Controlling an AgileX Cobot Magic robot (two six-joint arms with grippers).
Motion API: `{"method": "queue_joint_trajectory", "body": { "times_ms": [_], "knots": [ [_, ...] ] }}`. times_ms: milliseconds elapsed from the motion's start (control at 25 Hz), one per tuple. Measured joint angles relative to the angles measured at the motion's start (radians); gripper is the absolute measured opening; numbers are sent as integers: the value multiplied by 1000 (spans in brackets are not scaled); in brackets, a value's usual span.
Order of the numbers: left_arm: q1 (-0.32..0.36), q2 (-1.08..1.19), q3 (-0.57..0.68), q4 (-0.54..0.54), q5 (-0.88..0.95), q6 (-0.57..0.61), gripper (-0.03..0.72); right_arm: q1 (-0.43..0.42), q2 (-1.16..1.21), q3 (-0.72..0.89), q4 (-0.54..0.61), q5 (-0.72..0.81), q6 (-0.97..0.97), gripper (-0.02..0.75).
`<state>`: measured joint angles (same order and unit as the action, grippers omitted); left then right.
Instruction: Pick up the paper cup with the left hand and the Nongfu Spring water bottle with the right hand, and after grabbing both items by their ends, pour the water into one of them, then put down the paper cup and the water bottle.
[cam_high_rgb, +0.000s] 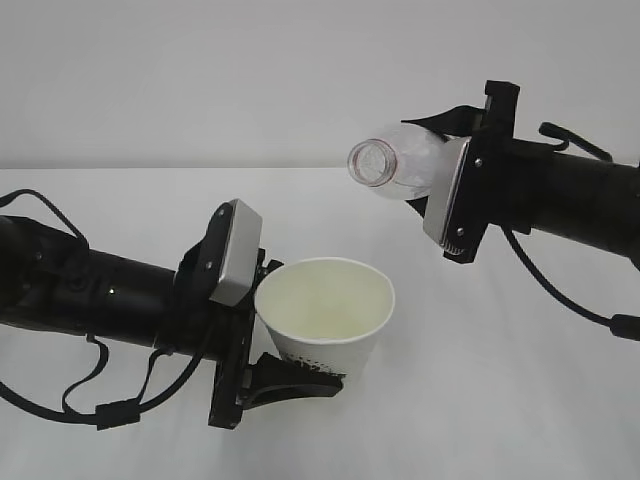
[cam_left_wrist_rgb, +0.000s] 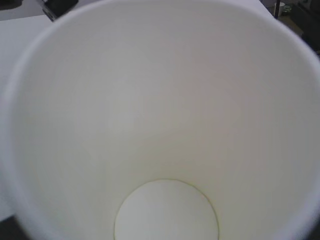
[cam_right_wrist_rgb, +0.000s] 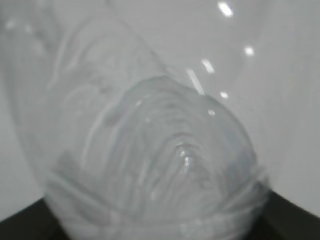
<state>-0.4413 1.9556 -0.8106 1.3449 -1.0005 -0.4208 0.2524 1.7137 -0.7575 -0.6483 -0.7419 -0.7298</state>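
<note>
Exterior view: cup (cam_high_rgb: 328, 318) held off the table (cam_high_rgb: 500, 400) low centre, mouth up and tipped a bit toward camera, long axis near vertical, leaning right at the rim. My left gripper (cam_high_rgb: 268, 375) is clamped on its lower end, jaws either side of the base, grey plate just left of the rim. Left wrist view looks straight down into the cup (cam_left_wrist_rgb: 165, 125): bottom disc looks dry, can't see any water in it.

Bottle (cam_high_rgb: 402, 162) is up right of the cup and well apart from it, lying almost horizontal, long axis running right to left, open mouth with red neck ring pointing left toward camera, slightly down. My right gripper (cam_high_rgb: 463, 150) grips its base end; right wrist view shows only the clear ribbed bottle (cam_right_wrist_rgb: 165, 165) filling the frame, jaws barely visible at the bottom edge.

Step in hand, I judge: lining up the pour. To do it well, bring the mouth over the cup's centre before tipping further; right now it sits above and right of the rim, so a stream could miss. Hold the cup steady, tilt slowly
</note>
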Motion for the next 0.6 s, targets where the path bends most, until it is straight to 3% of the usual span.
{"method": "queue_joint_trajectory", "body": {
  "times_ms": [600],
  "knots": [
    [0,0,0,-4,0,0,532,0,0,0,0,-2,-93,484]
  ]
}}
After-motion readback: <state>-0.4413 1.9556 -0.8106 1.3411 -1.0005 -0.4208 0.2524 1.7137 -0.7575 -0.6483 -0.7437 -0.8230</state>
